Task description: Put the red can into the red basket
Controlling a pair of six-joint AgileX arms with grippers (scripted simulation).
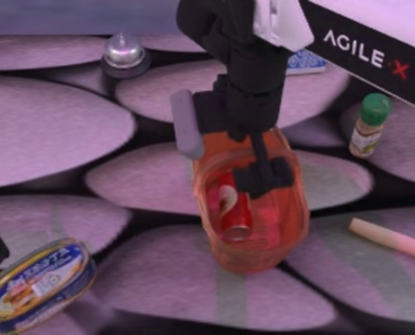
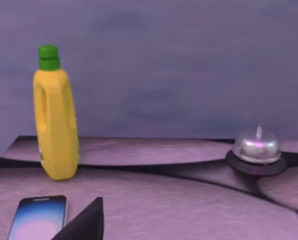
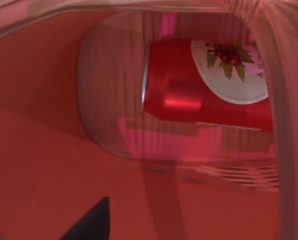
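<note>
Top view: right gripper [image 1: 263,183] over red basket [image 1: 291,241], fingers apart, holding nothing; red can [image 1: 234,209] lies inside at basket's 9 o'clock (released, likely). Left gripper: just its tip in view at the left edge.

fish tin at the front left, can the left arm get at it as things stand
Probably yes. The fish tin lies in the open on the table's left, nothing on or against it. The right gripper is off over the red basket, out of the way.

Your right claw [image 1: 263,183] sits inside the red basket [image 1: 291,241], hemmed by its walls, the red can [image 1: 234,208] just beside.
</note>
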